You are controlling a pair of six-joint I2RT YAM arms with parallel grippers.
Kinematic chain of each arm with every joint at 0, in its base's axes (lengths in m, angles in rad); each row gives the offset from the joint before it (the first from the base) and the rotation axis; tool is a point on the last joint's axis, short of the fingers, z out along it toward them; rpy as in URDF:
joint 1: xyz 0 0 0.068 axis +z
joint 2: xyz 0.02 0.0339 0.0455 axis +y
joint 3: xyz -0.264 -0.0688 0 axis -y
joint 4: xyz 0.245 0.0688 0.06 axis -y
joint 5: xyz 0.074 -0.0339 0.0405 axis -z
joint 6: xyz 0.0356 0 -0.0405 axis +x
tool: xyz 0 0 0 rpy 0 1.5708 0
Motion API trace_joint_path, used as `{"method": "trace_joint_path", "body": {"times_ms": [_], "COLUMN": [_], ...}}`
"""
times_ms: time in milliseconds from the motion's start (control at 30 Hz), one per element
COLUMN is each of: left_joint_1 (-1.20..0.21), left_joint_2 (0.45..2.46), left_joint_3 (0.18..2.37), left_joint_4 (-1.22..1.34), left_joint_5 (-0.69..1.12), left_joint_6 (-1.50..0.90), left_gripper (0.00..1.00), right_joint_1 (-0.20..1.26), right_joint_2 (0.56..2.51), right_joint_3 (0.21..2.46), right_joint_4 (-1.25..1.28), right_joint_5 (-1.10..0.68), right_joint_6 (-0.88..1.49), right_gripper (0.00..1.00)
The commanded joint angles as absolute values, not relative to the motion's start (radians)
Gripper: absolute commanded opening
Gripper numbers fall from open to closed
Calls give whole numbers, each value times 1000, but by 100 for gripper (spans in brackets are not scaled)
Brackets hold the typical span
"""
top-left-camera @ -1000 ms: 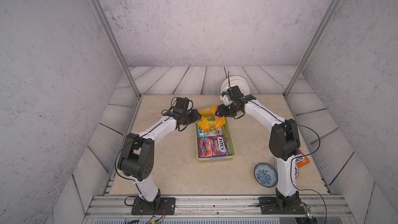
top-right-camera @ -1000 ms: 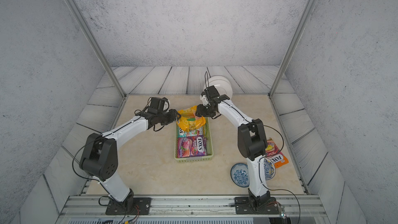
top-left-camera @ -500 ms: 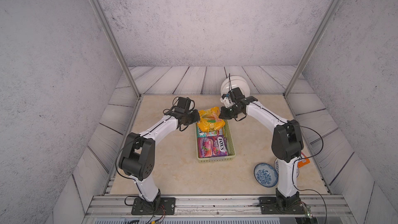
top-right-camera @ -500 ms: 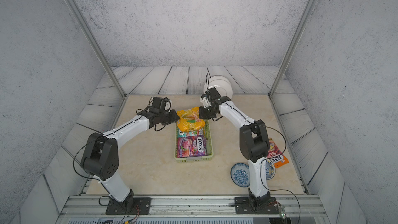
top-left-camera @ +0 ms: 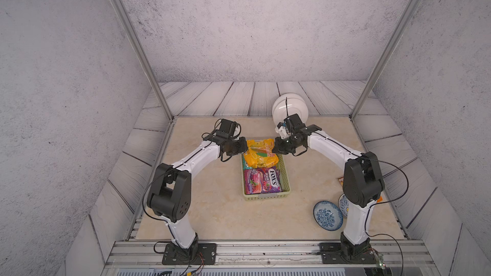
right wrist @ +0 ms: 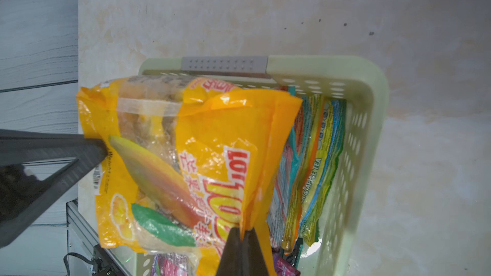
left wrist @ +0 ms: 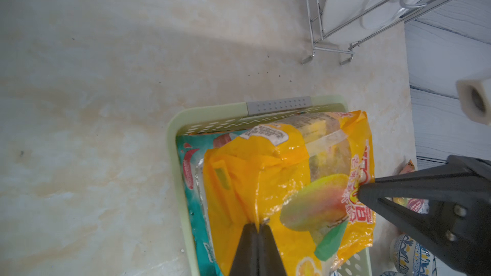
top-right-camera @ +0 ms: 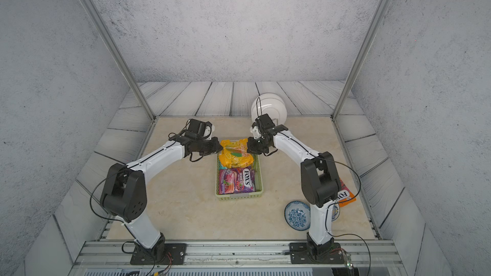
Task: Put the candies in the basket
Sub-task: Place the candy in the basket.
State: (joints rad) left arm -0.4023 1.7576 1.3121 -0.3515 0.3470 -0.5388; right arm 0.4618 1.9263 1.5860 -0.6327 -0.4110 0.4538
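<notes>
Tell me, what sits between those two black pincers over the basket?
The yellow candy bag. In both top views the left pincer and right pincer pinch its opposite edges, holding it over the far end of the basket.

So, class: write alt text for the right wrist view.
A puffy yellow-orange plastic bag is pinched at one edge between the black fingers of the right gripper and at the opposite edge by the left gripper. Partly beneath it sits a pale green perforated plastic basket holding striped packets.
</notes>
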Motion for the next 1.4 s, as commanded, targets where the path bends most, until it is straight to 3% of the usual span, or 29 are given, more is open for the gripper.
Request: {"method": "trace_joint_path", "body": {"times_ms": [0, 367, 700, 1100, 1367], "left_joint_1": [-394, -395, -403, -400, -385], "left_joint_2": [1800, 1877, 1686, 1492, 1373], "left_joint_3": [1359, 1371, 1317, 1269, 1249], "left_joint_4": [-350, -354, -337, -346, -408], "left_joint_5": [314, 317, 283, 167, 105], "left_joint_6": [-510, -541, -511, -317, -149], "left_gripper": [0, 1, 40, 63, 77], "right_joint_1": [456, 455, 454, 446, 416], "right_joint_2": [1963, 2037, 1883, 1662, 1491], "right_joint_3": [1595, 1614, 1664, 1577, 1431], "right_joint_4": [-642, -665, -747, -865, -887], "right_joint_5": [-382, -305, -280, -80, 147], "right_joint_6": [480, 450, 426, 396, 404], "right_gripper": [0, 4, 29, 53, 78]}}
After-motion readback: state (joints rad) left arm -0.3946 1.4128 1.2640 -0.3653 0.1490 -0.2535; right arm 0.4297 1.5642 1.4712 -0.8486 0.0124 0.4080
